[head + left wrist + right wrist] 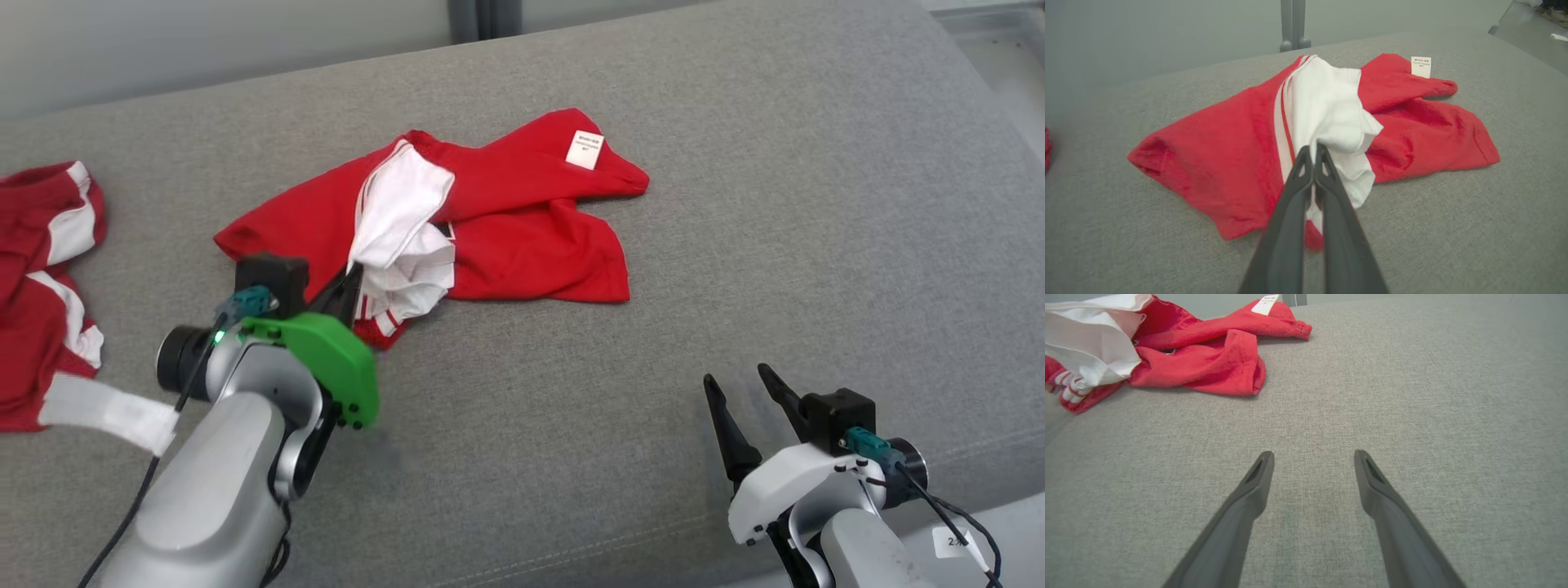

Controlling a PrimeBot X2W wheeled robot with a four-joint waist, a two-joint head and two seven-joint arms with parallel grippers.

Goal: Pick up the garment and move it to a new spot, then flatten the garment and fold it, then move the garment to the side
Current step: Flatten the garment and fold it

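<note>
My left end effector is clamped on the white fold at the red garment's near edge, and the cloth stretches away to my right across the grey upholstery. My right end effector hangs well clear, fingers apart.

Two crumpled red-and-white fabric garments lay there: the middle garment and the left-edge garment. One grey woven-fabric surface carried both. One small white rectangular label showed on the middle garment. There were two grippers, the left gripper and the right gripper, each with two long dark fingers.
</note>
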